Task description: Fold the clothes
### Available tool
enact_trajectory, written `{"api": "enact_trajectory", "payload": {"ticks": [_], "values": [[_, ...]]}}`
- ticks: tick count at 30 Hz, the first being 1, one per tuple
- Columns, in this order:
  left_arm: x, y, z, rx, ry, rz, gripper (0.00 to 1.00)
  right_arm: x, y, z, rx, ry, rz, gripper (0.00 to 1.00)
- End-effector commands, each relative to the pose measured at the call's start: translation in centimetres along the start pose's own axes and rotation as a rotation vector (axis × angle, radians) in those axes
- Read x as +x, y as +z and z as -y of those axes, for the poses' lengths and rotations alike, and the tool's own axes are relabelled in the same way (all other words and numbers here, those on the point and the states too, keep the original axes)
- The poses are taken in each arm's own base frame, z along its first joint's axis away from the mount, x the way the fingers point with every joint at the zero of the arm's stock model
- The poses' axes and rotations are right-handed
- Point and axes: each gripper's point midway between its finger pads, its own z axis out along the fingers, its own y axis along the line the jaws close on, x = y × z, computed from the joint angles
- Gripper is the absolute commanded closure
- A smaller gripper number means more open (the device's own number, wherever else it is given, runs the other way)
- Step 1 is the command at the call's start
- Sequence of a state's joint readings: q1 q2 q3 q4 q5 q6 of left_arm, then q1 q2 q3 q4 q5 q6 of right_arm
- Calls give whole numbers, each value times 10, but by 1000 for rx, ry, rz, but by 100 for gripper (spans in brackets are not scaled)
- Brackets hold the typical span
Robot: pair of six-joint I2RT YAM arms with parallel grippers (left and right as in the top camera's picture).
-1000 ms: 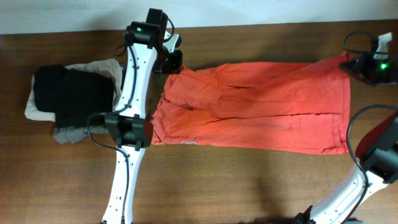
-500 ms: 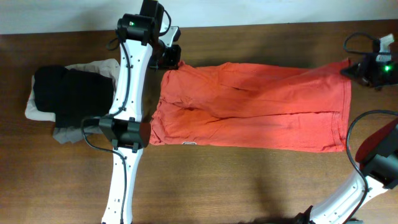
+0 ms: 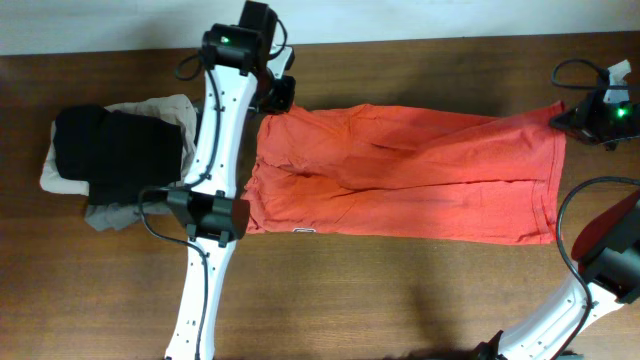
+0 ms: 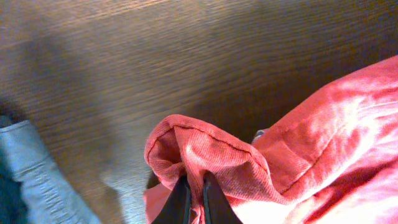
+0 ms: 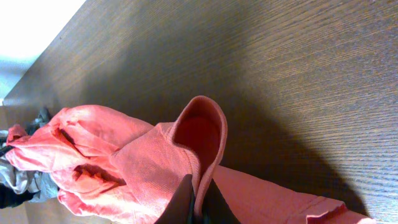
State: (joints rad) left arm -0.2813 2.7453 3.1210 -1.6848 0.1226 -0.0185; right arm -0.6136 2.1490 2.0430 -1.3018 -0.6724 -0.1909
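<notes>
Stretching the shirt [image 3: 400, 175] seems in hand, its far corners pinched by the left gripper [image 4: 193, 186] and right gripper [image 5: 198, 186]; an even fold forward is called for next.

readable text: none | label: white tag [image 3: 305, 231] on lower-left edge of red-orange T-shirt [image 3: 420, 180] | print: too small to read

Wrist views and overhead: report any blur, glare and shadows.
Overhead: sharp and evenly lit, with soft shadows on the table. Left wrist: the wood grain looks smeared and soft, while the T-shirt fold nearest the camera is crisp. Right wrist: blown-out white patch in the top-left corner; the raised cloth throws a dark shadow across the wood.
</notes>
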Motion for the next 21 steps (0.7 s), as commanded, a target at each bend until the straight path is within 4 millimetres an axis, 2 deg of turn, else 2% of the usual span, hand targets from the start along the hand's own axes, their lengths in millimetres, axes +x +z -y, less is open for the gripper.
{"api": "enact_trajectory", "payload": {"ticks": [1,4,7,10,13,15,19,21], "values": [[-10,-61,-10,-198,41,118,100,-5,-9,-9,8,-41,25,96],[-13,-79,-12,-290,58,152,100,-5,-9,-8,8,-41,26,96],[-12,-77,-2,-305,86,149,99,-5,-9,-8,8,-38,25,96],[-11,-75,-5,-345,95,138,99,-4,-9,-9,6,-34,21,96],[-9,-68,2,-273,92,120,97,1,-8,-11,2,-19,0,96],[-6,-63,-1,-243,79,100,96,3,-8,-11,1,-9,-7,96],[8,-39,-12,-132,29,0,96,10,-7,-13,4,51,-34,96],[15,-29,-10,-75,21,-40,95,17,-3,-17,5,69,-67,96]]}}
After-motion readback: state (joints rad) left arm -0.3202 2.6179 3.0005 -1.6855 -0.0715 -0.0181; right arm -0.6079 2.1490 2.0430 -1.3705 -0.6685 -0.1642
